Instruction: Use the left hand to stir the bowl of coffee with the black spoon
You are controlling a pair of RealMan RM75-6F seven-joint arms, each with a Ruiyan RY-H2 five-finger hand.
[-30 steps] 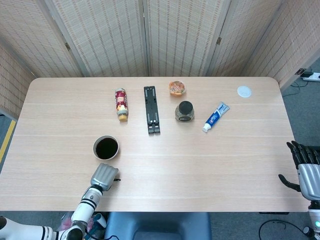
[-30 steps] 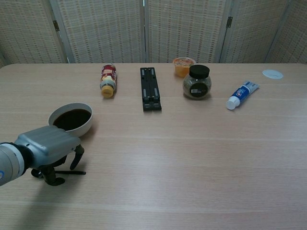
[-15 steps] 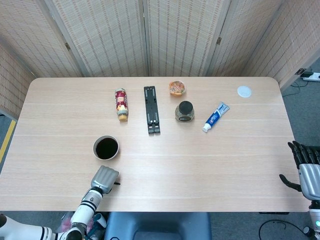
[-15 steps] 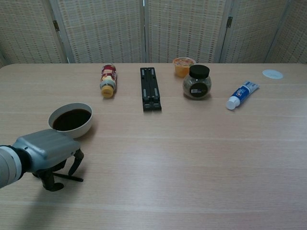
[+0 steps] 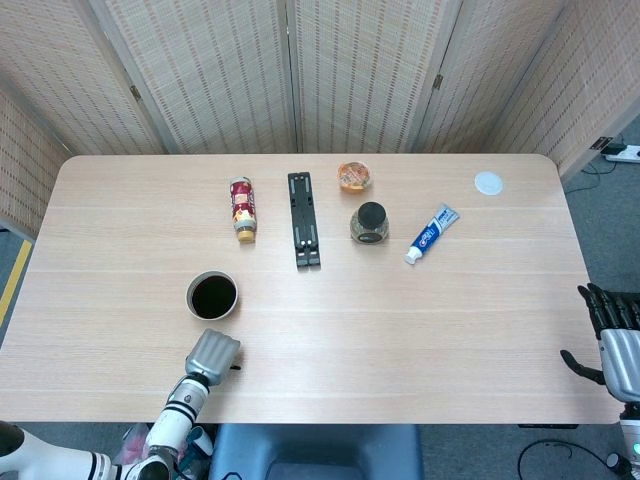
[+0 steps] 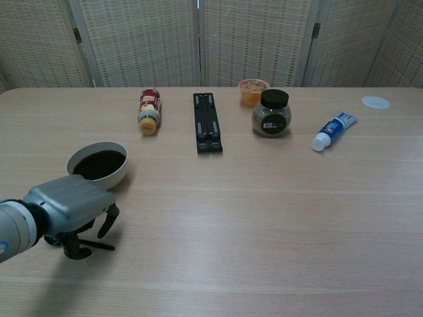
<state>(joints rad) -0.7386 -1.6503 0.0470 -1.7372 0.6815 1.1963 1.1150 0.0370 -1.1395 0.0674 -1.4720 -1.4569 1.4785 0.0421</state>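
A white bowl of dark coffee (image 5: pixel 212 295) (image 6: pixel 98 165) stands on the table's near left. Just in front of it my left hand (image 5: pixel 213 352) (image 6: pixel 69 203) is lowered to the table with its fingers curled around the black spoon (image 6: pixel 99 245). The thin handle end of the spoon (image 5: pixel 236 366) sticks out to the right of the hand; its other end shows to the left of the fingers. My right hand (image 5: pixel 612 345) hangs beyond the table's right edge with its fingers apart, holding nothing.
Across the far half of the table lie a drink bottle (image 5: pixel 242 209), a black folding stand (image 5: pixel 304 218), an orange cup (image 5: pixel 354 176), a black-lidded jar (image 5: pixel 369 222), a toothpaste tube (image 5: pixel 431 232) and a white lid (image 5: pixel 487 181).
My left hand has slid a little toward the near edge, and the spoon handle went with it. The right hand has barely moved.
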